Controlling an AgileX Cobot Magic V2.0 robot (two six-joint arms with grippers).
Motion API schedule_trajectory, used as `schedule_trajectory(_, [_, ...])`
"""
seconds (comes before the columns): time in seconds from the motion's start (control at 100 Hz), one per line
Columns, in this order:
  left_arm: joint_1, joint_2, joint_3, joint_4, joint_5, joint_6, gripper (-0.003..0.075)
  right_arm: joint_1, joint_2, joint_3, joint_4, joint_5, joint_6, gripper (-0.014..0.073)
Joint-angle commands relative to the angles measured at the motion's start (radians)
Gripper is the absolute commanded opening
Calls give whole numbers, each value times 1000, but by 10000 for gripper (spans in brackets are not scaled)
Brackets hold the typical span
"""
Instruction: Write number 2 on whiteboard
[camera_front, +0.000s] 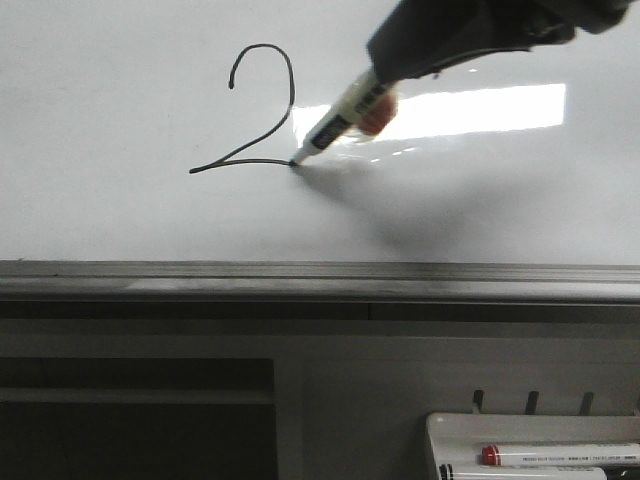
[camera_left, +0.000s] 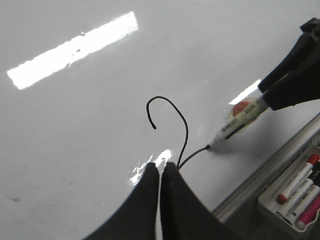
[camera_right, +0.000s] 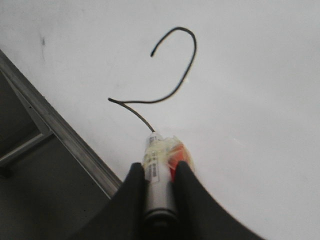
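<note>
A thin black number 2 (camera_front: 262, 110) stands on the glossy whiteboard (camera_front: 110, 200), with a curved top and a base stroke running right. My right gripper (camera_right: 159, 165) is shut on a white marker (camera_front: 345, 115) with tape and an orange patch on its barrel. The marker's tip touches the board at the right end of the base stroke. The digit also shows in the right wrist view (camera_right: 172, 70) and partly in the left wrist view (camera_left: 172, 125). My left gripper (camera_left: 161, 166) is shut and empty, held back from the board, away from the digit.
The grey metal edge rail (camera_front: 320, 280) runs along the board's near edge. A small white marker tray (camera_front: 455, 435) with several spare markers (camera_front: 560, 456) sits at the front right, also in the left wrist view (camera_left: 267, 202). A bright light reflection (camera_front: 480, 108) lies behind the marker.
</note>
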Motion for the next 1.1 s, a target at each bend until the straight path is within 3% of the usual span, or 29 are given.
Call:
schedule_trajectory(0.0, [-2,-1,-26,42,-27,-11,-20,-25,-65,-3,-14,-9,16,-67])
schedule_trajectory(0.1, [-2,-1,-26,50,-77,-11,-20,-25,-85,4,-14,-1,14,-67])
schedule_trajectory(0.3, [-2,38,-26,198,-328,-10,-12,62,-122,-44,-14,-14,0,-67])
schedule_trajectory(0.37, [-2,100,-26,248,-374,-10,46,92,-120,-79,-14,36,-12,-67])
schedule_trajectory(0.52, [-2,265,-28,276,-387,-10,283,130,-94,-136,-18,97,-14,-67])
schedule_trajectory(0.62, [-2,355,-42,276,-346,-12,366,145,-75,-158,-18,128,-14,-67])
schedule_trajectory(0.83, [-2,416,-72,275,-258,-14,370,213,-58,-160,-18,126,-14,-67])
schedule_trajectory(1.09, [-2,416,-74,275,-261,-14,363,259,-58,-162,-10,120,-14,-67])
